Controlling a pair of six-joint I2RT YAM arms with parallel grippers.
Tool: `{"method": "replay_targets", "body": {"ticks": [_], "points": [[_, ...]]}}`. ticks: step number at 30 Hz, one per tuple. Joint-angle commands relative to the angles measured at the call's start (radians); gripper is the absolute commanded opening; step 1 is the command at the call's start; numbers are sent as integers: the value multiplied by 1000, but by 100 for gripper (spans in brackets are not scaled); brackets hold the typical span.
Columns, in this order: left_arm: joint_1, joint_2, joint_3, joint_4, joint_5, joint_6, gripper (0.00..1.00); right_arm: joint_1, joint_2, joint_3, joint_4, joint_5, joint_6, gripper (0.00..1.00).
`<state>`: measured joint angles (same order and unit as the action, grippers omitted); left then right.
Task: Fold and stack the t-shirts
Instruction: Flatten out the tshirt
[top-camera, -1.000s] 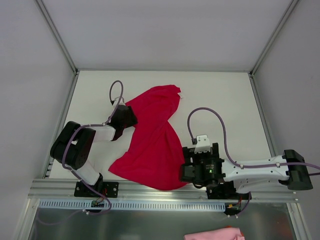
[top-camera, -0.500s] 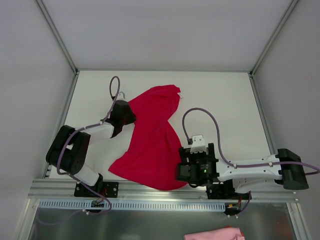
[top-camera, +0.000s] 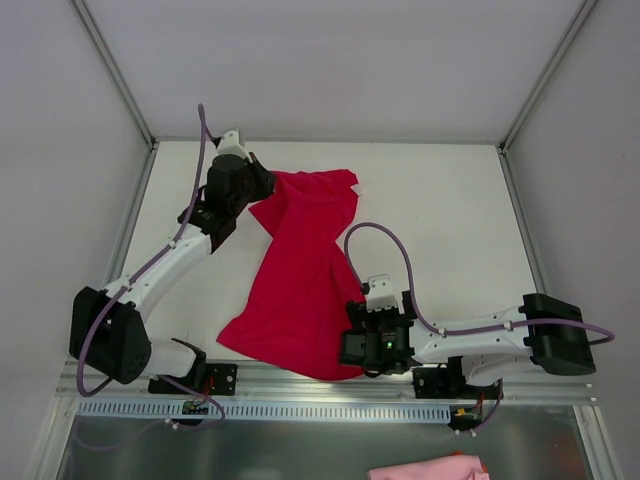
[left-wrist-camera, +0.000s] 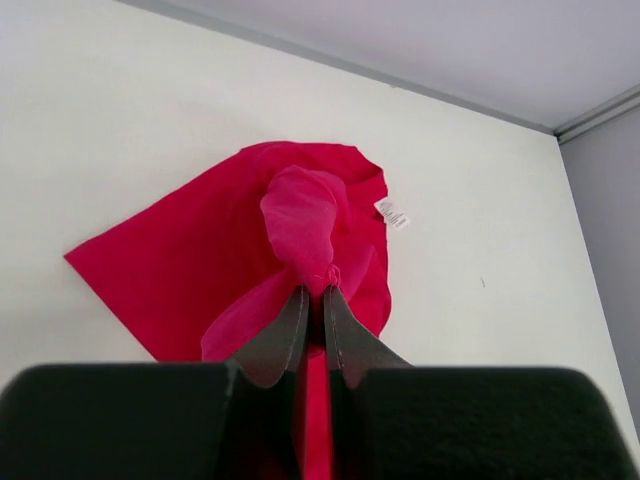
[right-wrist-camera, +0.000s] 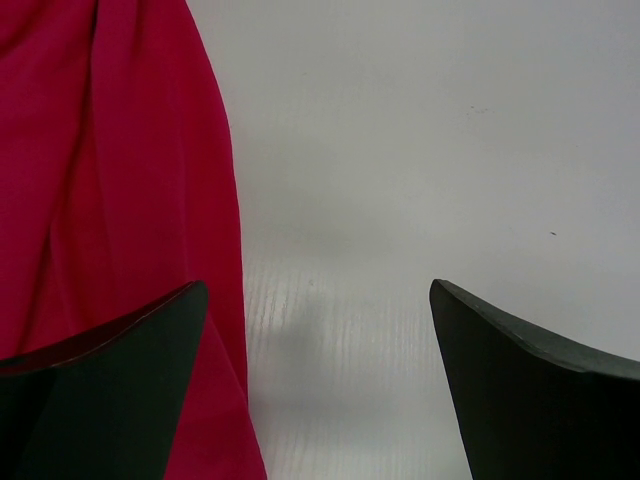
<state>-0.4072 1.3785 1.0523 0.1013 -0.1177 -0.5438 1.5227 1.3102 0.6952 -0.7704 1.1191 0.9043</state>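
Far left of the white worktop (top-camera: 440, 200), the left arm reaches from its base at the near edge up toward the back corner. The left pincer (left-wrist-camera: 313, 292) is pressed together on a gathered bit of the crimson t-shirt (top-camera: 305, 270). From the wrist view, a knot of red cloth sits right at the fingertips and a strip of it runs down between the fingers. The pinched spot is on the far left part of the shirt, and the cloth there looks drawn up from the surface.

From that corner the t-shirt runs diagonally across the middle of the worktop. It is unfolded and rumpled, narrower at the waist and fanning out to a wide hem that reaches onto the near rail. A small white label (left-wrist-camera: 391, 211) pokes out at its far right edge.

To the right, the right arm lies low along the near edge, its wrist beside the shirt's near right border. The right pincer (right-wrist-camera: 318, 290) is spread wide and grips nothing. One finger is over the red edge and the other over bare worktop. Whether either touches down I can't tell.

Below the rail, near the right, a bit of pink cloth (top-camera: 430, 468) peeks in.
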Motion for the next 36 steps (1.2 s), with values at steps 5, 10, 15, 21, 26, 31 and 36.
{"method": "replay_targets", "body": {"ticks": [5,10,15,21,26,31,36], "points": [[-13,-131,89,-95,-43,67,0,10,6,3,33,18,33,100],[-16,-145,103,-144,-71,84,0,20,24,3,42,5,41,100],[-18,-136,61,-112,-100,94,0,60,50,-2,36,1,90,100],[-16,-87,78,-104,-105,104,0,111,101,33,131,-41,-25,100],[-18,-82,97,-112,-140,119,0,152,152,27,129,-65,66,100],[-16,-95,94,-115,-134,123,0,203,201,16,129,-102,162,100],[-16,-95,94,-120,-134,120,0,237,277,73,65,-120,237,55]]}}
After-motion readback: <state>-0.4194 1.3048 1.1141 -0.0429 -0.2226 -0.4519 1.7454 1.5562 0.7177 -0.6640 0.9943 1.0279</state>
